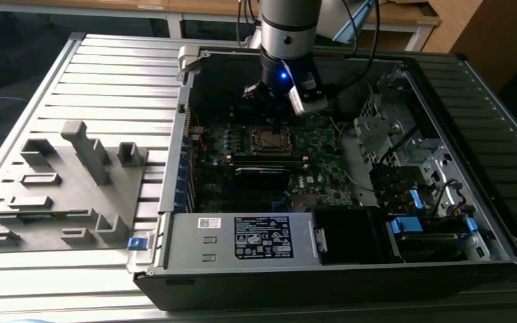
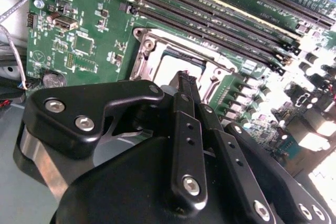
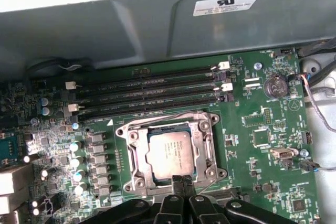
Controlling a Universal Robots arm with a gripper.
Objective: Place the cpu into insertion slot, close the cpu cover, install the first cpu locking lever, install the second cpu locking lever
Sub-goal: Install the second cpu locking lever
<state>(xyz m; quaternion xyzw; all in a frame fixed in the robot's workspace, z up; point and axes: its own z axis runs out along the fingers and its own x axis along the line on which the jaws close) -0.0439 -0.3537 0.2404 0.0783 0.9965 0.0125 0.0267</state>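
The cpu (image 1: 268,140) sits in the socket in the middle of the green motherboard (image 1: 317,176), inside the open computer case (image 1: 438,87), in the exterior view. The arm (image 1: 287,27) comes down from above, and its claw (image 1: 274,101) hangs over the board just behind the socket. A white-labelled power supply box (image 1: 240,239) lies at the near edge of the case. At the exterior view's left, a grey holder (image 1: 70,195) rests on the ribbed metal surface (image 1: 106,67).

In the second wrist view the black claw (image 2: 185,78) fills the lower part. Its two fingers (image 2: 185,129) are pressed together and nothing is between them. The tip points at the silvery socket (image 2: 157,59), near the long black memory slots (image 2: 220,22).

In the first wrist view the cpu (image 3: 169,153) lies flat in the socket, with its grey metal top visible. The cpu cover (image 3: 170,121) is down around it as a silvery frame. The closed tip of the claw (image 3: 182,181) is just at the edge of the frame; contact cannot be told. A round coin battery (image 3: 273,85) sits on the board, well apart.
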